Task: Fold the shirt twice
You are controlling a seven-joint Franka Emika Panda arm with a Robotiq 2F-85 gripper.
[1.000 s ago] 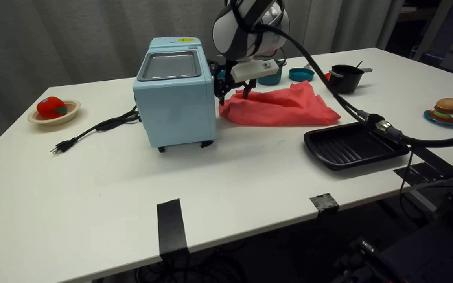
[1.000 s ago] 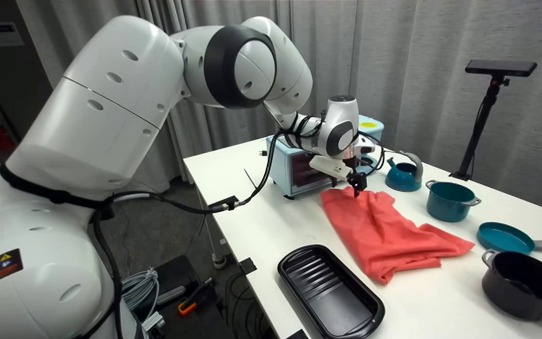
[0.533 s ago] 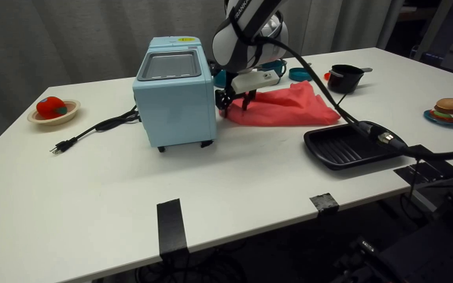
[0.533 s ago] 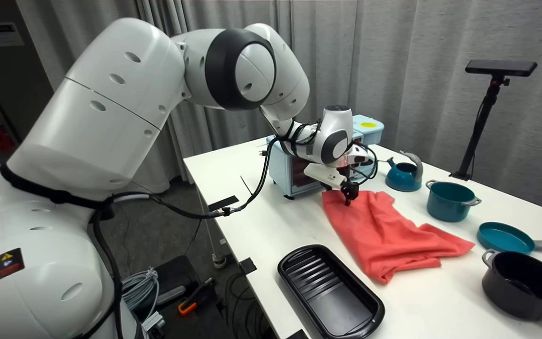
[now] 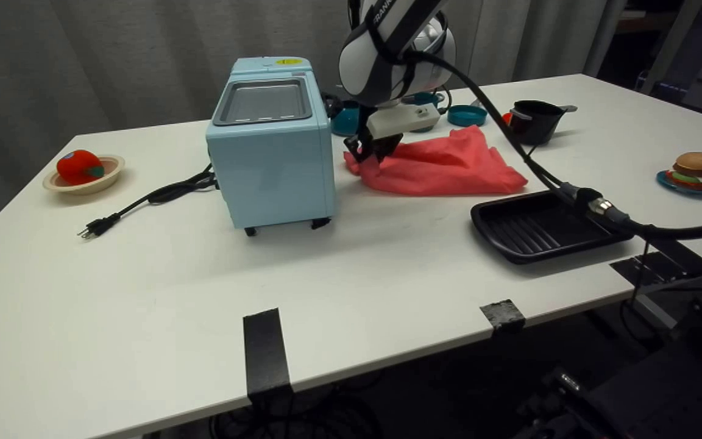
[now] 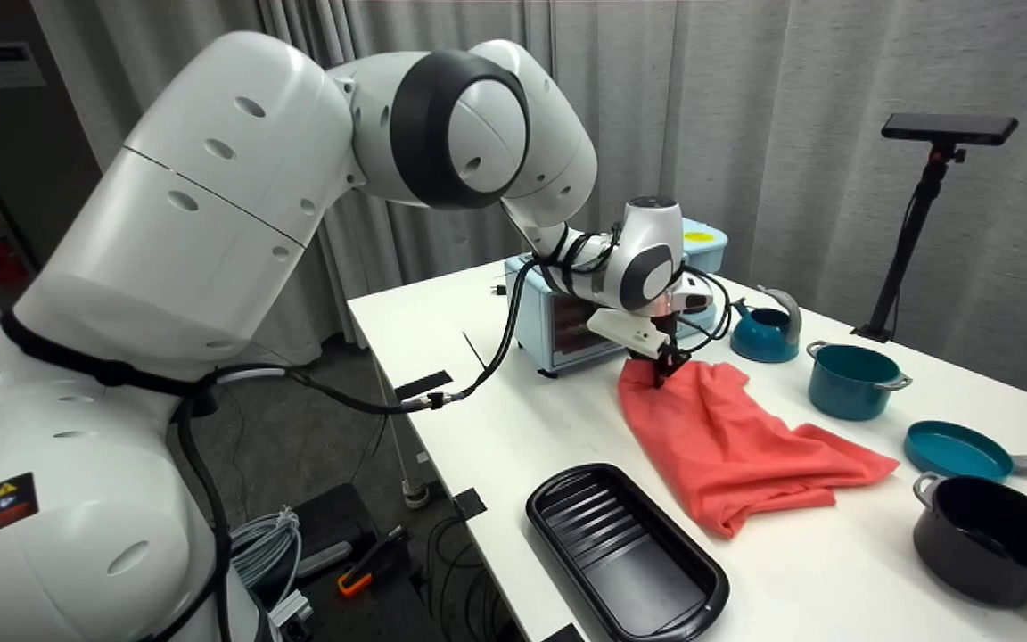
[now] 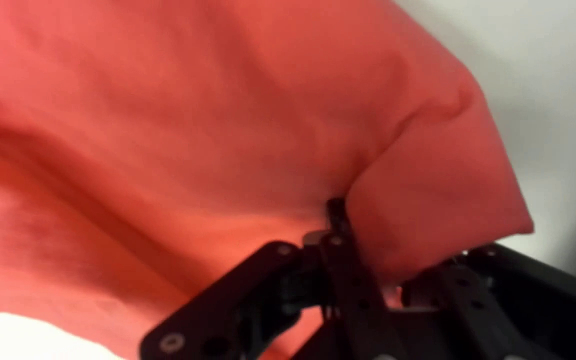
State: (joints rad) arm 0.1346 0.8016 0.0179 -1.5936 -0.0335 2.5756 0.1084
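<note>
in an exterior view we see the wrinkled coral-red shirt [image 5: 448, 167] on the white table [image 5: 174, 305], just beside the light-blue oven [image 5: 273, 174] and near the black tray [image 5: 524, 231]. in an exterior view we find the gripper [image 6: 659, 378] at the shirt's end nearest the oven, while a teal pot [image 6: 846, 398] stands near the shirt. in the wrist view we see the fingers [image 7: 338, 219] pinching a fold of the shirt; one fingertip is hidden behind it.

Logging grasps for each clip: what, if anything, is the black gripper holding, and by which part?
The wrinkled coral-red cloth shirt, apparently pinched in the black gripper by bunched fabric at the shirt's end nearest the boxy light-blue appliance.
</note>
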